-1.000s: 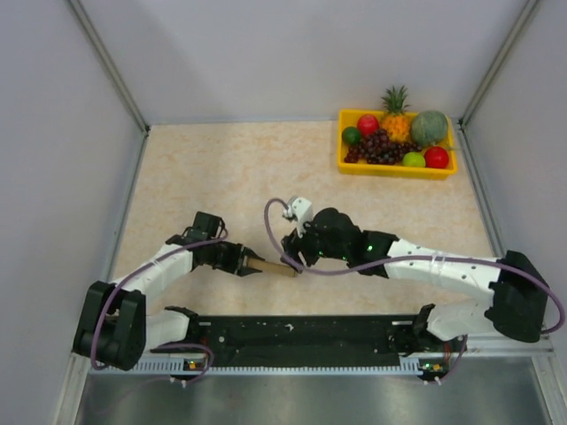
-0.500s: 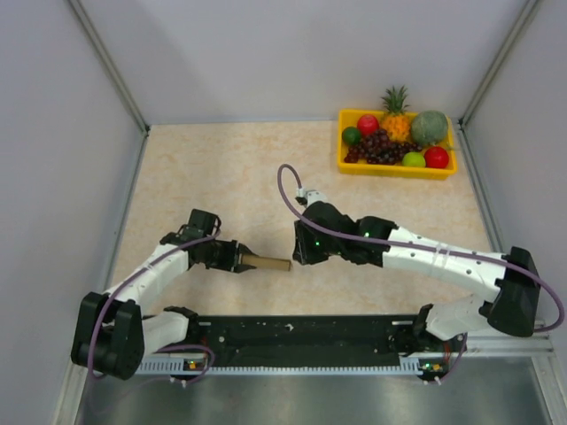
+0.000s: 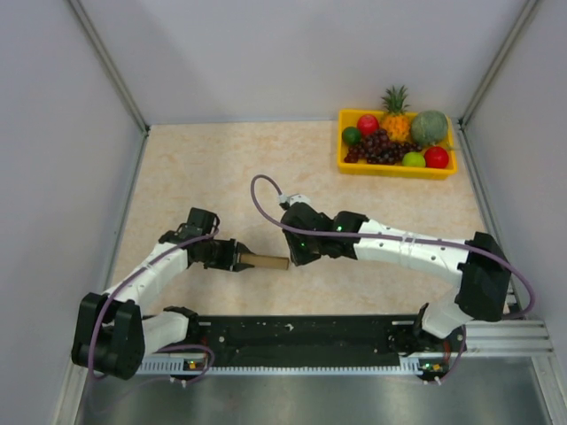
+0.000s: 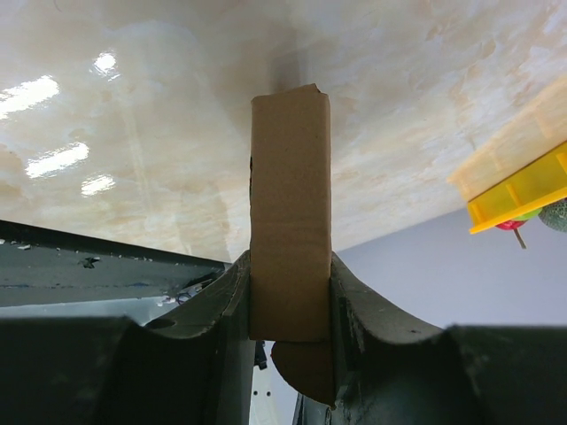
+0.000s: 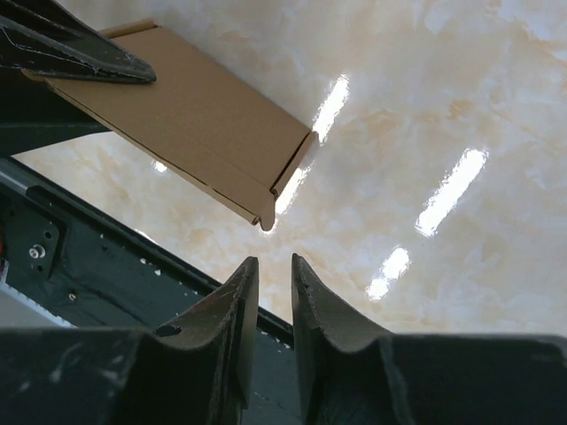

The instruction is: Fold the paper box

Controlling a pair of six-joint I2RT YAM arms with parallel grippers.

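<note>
A: Where's the box (image 3: 267,262)?

B: Over the near middle of the surface (image 3: 221,168). The left end effector (image 3: 248,260) is clamped on one end, and the other end points at the right arm. I can't tell if it rests on the surface.

A: And the right end effector (image 5: 273,266)?

B: Just beside the box's free end, not touching. Its jaws are a narrow gap apart, with nothing between them.

Left pincer (image 4: 291,310) clamps paper box (image 4: 291,204) edge-on — yellow tray (image 4: 523,190) corner at right.
</note>
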